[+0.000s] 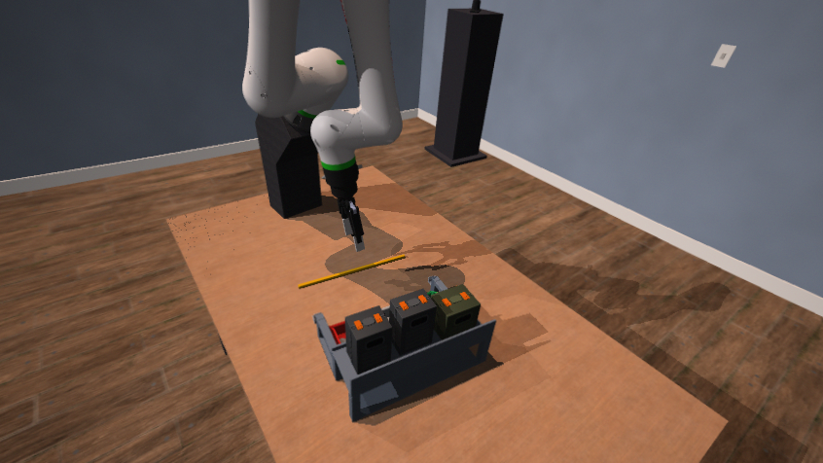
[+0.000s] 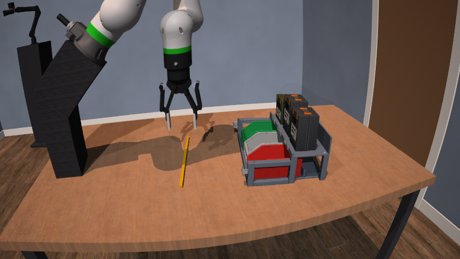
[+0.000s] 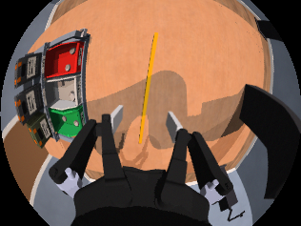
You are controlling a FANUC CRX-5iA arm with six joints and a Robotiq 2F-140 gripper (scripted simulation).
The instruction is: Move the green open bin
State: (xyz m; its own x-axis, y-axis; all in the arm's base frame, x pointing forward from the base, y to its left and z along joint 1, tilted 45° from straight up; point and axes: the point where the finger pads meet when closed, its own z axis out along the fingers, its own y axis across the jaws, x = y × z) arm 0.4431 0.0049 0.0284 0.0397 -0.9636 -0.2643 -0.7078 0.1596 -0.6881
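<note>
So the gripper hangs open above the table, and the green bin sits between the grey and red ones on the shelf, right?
Not quite: the exterior view shows the grey bin in the middle, between the green bin and the red bin. The gripper does hang open above the table.

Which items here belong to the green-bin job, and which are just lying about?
Belongs to the job:
- green bin, on the shelf
- shelf
- grey bin and red bin, which must stay level
- table top
- gripper, open, holding nothing, above the table

Just lying about:
- yellow stick
- three dark boxes on the shelf's upper level
- black stand on the floor
</note>
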